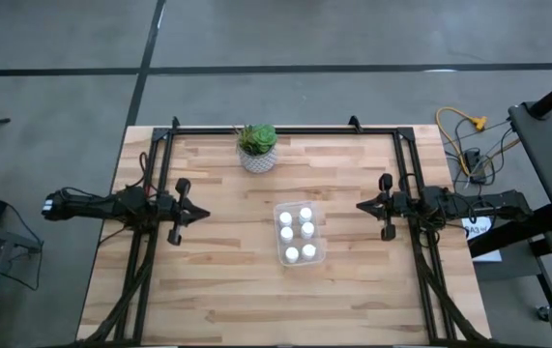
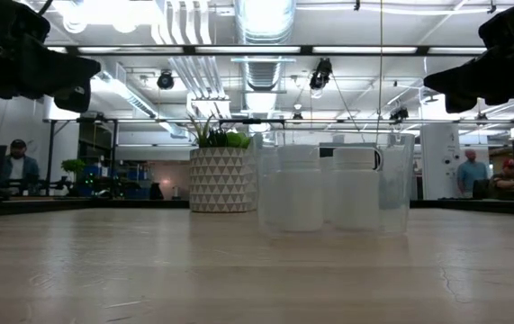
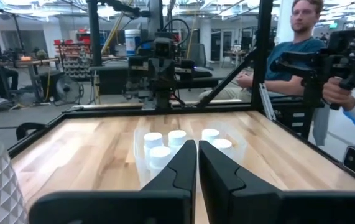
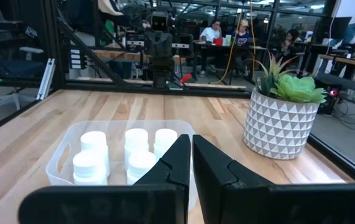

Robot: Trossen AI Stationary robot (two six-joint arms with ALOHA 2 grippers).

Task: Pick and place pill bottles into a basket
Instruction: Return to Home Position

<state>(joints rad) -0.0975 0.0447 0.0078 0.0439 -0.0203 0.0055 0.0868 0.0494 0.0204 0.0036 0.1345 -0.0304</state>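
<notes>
Six pill bottles (image 1: 306, 228) in the basket (image 1: 300, 262)
White, capped and upright, they stand in two rows of three inside the clear rectangular tub, just 3 o'clock of the bench (image 1: 217, 280) centre.

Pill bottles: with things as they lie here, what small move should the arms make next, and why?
Probably none beyond parking both arms. All six pill bottles stand inside the basket, none on the table. The left gripper and the right gripper hang at their own sides, clear of the basket, fingers together and empty.
</notes>
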